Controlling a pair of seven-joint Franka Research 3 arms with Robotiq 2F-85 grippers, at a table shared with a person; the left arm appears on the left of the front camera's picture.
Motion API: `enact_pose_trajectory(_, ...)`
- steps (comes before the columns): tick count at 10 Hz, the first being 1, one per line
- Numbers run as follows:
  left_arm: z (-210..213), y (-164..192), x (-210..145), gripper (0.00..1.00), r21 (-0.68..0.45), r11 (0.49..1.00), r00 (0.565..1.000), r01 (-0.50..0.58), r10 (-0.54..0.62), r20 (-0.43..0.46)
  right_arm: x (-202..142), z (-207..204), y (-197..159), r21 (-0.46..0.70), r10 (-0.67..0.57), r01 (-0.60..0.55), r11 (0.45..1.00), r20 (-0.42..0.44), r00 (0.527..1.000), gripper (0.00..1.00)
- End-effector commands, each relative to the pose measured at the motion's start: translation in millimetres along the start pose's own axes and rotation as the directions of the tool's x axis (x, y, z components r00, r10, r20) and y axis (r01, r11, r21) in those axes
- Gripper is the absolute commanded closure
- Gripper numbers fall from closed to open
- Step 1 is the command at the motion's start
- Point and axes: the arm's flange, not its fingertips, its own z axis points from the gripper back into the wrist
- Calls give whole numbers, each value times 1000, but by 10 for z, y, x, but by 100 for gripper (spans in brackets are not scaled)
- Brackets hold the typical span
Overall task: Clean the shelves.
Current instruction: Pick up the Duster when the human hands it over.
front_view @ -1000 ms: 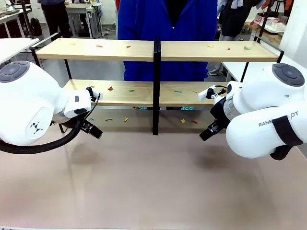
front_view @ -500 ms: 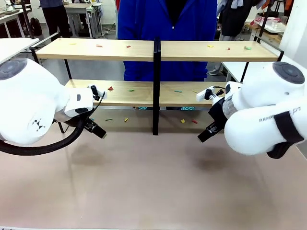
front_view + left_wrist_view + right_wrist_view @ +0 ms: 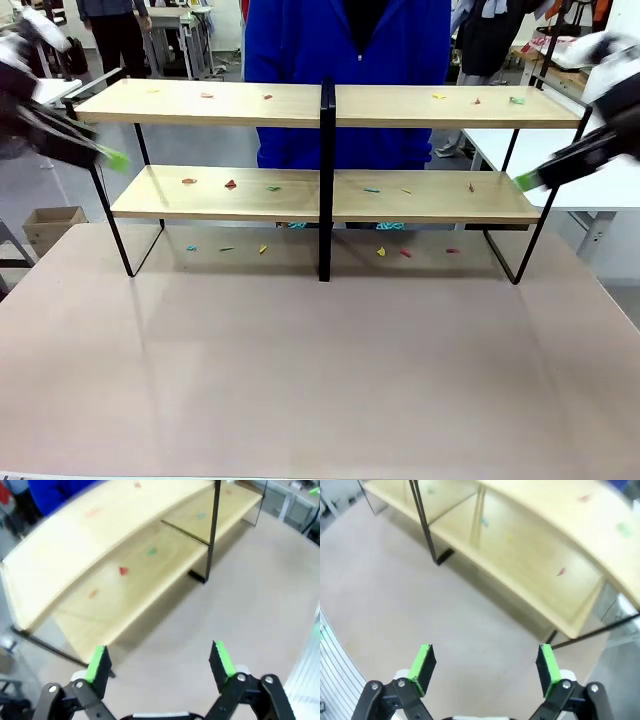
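The shelves (image 3: pixel 400 106) stand across the far half of the table: two light-wood boards in a black frame with a centre post. Small coloured scraps lie on both boards, such as a red scrap (image 3: pixel 230 184) on the lower one, and on the table beneath. My left gripper (image 3: pixel 112 157) is a blur beside the rack's left end. My right gripper (image 3: pixel 527 181) is a blur off its right end. In the left wrist view the left gripper (image 3: pixel 159 661) is open and empty, above the table and facing the shelves (image 3: pixel 100 535). The right gripper (image 3: pixel 484 664) is also open and empty before the shelves (image 3: pixel 535 535).
A person in a blue top (image 3: pixel 345 40) stands right behind the rack. The brown table (image 3: pixel 320 370) stretches bare in front of it. A cardboard box (image 3: pixel 52 225) sits on the floor at the left, and a white table (image 3: pixel 600 190) stands at the right.
Both arms have swung up and outward, from in front of the lower board to the picture's left and right sides, and now show as blurs. Nothing was picked up.
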Motion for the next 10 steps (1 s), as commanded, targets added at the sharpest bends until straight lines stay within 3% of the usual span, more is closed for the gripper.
enact_pose_trajectory(1, 481, -589, -1060, 0, -34, 999, 989, 29, -24, 149, -506, 236, 108, -20, 30, -28, 999, 82, 996, 0)
enact_pose_trajectory(3, 587, -576, -1099, 0, -40, 999, 983, 28, -20, 183, -496, 472, 23, -26, 22, -18, 1000, 158, 987, 0)
enact_pose_trajectory(5, 566, -621, -1047, 0, -43, 999, 984, 29, -21, 178, -474, 543, -58, -35, -5, 12, 999, 187, 982, 0)
enact_pose_trajectory(7, 636, -628, -1035, 0, -24, 1000, 972, 15, -9, 235, -451, 611, -62, -37, 7, 0, 999, 215, 977, 0)
enact_pose_trajectory(10, 568, -595, -1036, 0, 14, 1000, 984, -24, 21, 175, -445, 628, -89, -34, 9, -2, 999, 227, 974, 0)
